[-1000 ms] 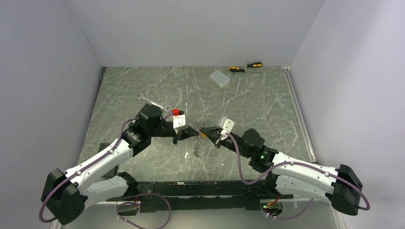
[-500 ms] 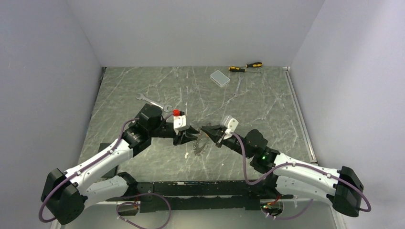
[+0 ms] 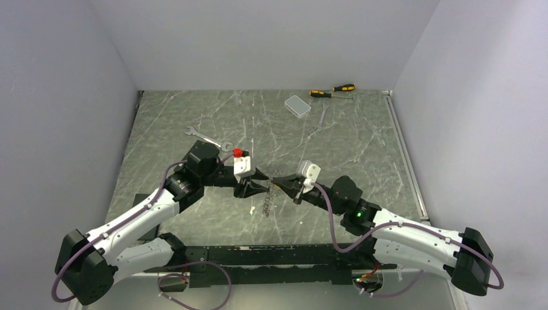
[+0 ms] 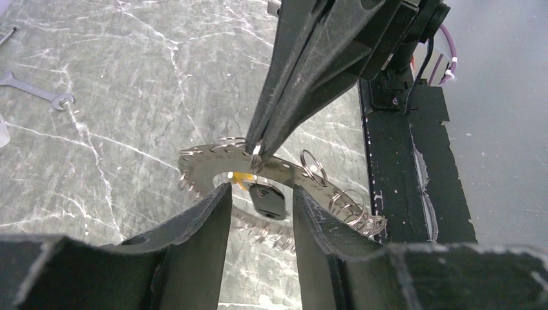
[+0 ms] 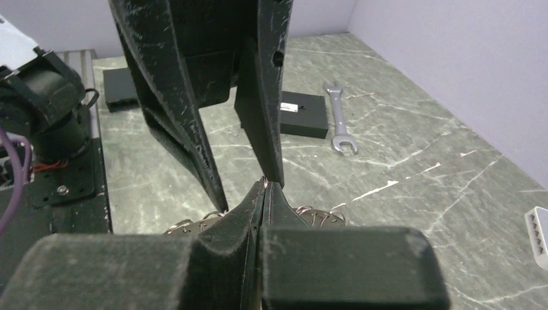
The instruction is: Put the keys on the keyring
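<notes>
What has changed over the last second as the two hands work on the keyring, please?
The left hand has opened, its fingers now apart either side of the keyring, which hangs pinched by the right hand alone. The right hand stayed shut on it, its arm shifting only slightly. Spanner, screwdrivers and box lie as before.

The stone-look table (image 3: 349, 142) is dark grey-green with white marble veining, the toothed metal keyring (image 4: 213, 158) is silvery-grey, the tiny keys are a black-headed key (image 4: 267, 201) and a yellow-headed key (image 4: 240, 177), and the open-ended flat spanner (image 3: 208, 137) is silver.
</notes>
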Robot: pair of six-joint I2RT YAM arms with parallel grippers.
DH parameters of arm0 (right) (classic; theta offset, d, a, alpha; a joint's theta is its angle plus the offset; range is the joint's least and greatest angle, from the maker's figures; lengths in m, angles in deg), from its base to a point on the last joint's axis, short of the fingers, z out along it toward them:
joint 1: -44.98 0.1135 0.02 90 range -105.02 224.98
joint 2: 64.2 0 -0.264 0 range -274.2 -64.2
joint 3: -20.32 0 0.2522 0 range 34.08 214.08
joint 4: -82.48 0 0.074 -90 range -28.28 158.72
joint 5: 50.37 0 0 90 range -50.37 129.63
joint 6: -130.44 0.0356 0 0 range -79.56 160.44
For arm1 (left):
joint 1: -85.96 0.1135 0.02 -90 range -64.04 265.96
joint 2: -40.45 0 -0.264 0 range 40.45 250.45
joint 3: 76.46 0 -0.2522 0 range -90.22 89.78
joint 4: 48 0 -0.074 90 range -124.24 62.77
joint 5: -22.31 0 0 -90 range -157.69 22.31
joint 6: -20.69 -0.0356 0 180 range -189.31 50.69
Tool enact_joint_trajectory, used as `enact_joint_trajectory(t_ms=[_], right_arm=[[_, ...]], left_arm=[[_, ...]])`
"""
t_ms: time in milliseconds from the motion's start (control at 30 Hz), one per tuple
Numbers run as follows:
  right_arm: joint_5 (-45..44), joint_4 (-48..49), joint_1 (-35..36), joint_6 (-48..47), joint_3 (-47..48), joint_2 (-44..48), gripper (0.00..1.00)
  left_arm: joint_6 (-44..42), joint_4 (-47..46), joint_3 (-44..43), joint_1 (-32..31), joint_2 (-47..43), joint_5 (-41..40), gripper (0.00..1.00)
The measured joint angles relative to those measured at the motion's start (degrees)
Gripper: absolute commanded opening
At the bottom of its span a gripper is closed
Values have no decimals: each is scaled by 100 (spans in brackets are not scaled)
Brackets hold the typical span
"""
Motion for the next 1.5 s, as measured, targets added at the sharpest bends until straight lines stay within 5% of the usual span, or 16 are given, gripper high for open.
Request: enact_joint_trajectory(t_ms=[433,1067,1500], right_arm=[[662,-1036,0,-238,166,168,0],[953,-1285,0,-299,417,210,0],[1043,-1298,-2,-304,420,214,0]], left_arm=[[-26,85,0,50,-157,297,43],[107,0,0,55,0,809,34],[225,-96,0,55,136,942,13]])
